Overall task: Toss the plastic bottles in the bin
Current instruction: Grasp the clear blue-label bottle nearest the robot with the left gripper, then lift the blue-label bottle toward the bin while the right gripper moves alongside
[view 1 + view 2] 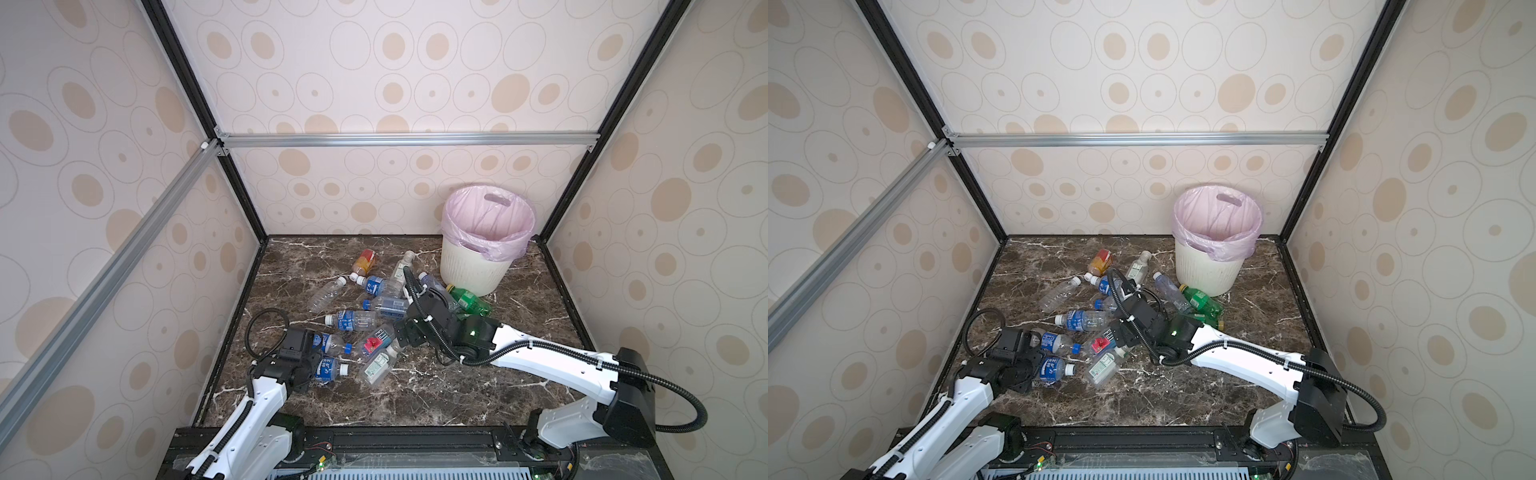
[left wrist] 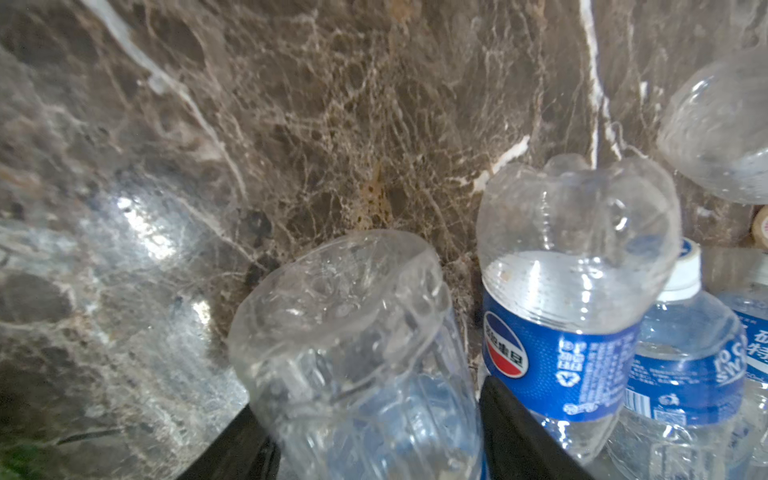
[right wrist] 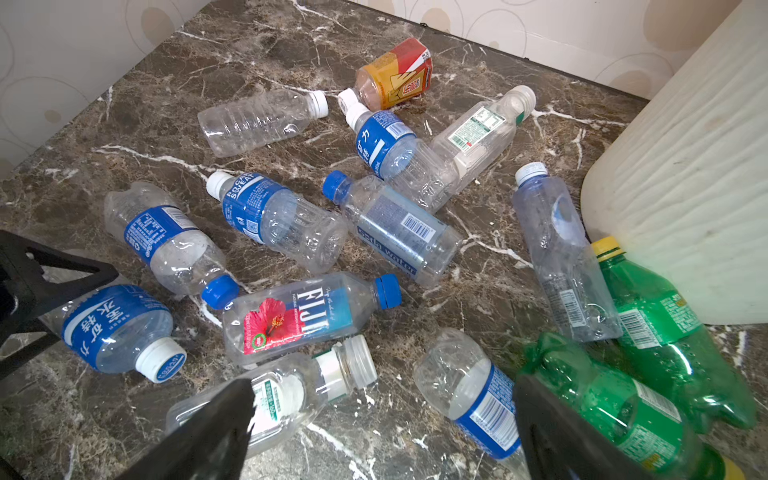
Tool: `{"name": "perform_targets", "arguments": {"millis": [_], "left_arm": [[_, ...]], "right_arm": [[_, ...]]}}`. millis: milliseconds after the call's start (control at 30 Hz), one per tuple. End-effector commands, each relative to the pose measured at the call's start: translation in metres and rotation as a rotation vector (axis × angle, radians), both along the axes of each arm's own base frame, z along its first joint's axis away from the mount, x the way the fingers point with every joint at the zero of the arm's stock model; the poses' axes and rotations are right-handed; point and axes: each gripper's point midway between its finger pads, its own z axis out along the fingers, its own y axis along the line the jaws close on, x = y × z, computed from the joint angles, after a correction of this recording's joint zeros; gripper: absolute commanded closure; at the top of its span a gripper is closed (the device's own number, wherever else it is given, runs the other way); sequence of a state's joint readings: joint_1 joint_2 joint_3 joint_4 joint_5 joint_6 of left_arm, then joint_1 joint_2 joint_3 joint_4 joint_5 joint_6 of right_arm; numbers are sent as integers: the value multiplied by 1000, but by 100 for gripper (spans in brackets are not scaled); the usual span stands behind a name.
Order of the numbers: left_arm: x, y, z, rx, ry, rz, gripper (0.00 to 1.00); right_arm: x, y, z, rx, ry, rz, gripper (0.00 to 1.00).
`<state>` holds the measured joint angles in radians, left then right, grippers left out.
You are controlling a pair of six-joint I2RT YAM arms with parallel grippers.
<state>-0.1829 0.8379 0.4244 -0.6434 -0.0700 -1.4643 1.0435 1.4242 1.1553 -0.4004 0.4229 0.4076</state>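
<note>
Several plastic bottles [image 1: 353, 320] lie scattered on the dark marble table, mostly clear with blue labels, plus an amber one [image 1: 365, 261] and two green ones [image 3: 648, 316]. The bin [image 1: 473, 270], cream-white and ribbed with a pink bag, stands at the back right. At the near left my left gripper [image 2: 374, 436] has a finger against each side of a clear blue-labelled bottle [image 1: 328, 369] with a white cap, which still lies on the table. My right gripper [image 3: 382, 415] hangs open over the middle of the pile, above a blue-labelled bottle [image 3: 469, 395].
Patterned walls with black frame posts close in the table on the left, back and right. One green bottle [image 1: 469, 299] lies against the bin's foot. A second blue-labelled bottle [image 2: 561, 324] lies right beside the one in my left gripper. Bare marble [image 1: 415, 399] runs along the near edge.
</note>
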Motion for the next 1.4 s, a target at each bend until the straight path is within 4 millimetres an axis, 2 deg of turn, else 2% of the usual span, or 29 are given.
{"name": "perform_targets", "arguments": {"millis": [0, 200, 467, 600, 767, 833, 1000, 1167, 1367], "left_arm": [[-5, 6, -5, 28, 4, -1, 33], [-6, 8, -5, 43, -15, -21, 52], [-5, 10, 10, 60, -49, -40, 57], [9, 6, 33, 60, -142, -80, 60], [32, 2, 76, 91, -293, -150, 67], [43, -2, 94, 96, -354, -180, 66], [80, -29, 134, 71, -489, -328, 66], [113, -66, 171, 47, -579, -477, 66], [137, -125, 232, -30, -805, -638, 66]], "right_arm": [[0, 4, -5, 6, 2, -7, 0], [0, 10, -10, 46, 19, -15, 0], [1, 17, -8, 56, 36, -1, 0], [-1, 25, -2, 100, 49, 16, 0], [0, 31, 4, 147, 68, 39, 0], [1, 34, 8, 174, 75, 54, 0], [3, 43, 21, 258, 81, 96, 0], [11, 40, 31, 370, 117, 93, 0], [15, 29, 49, 429, 100, 82, 0]]}}
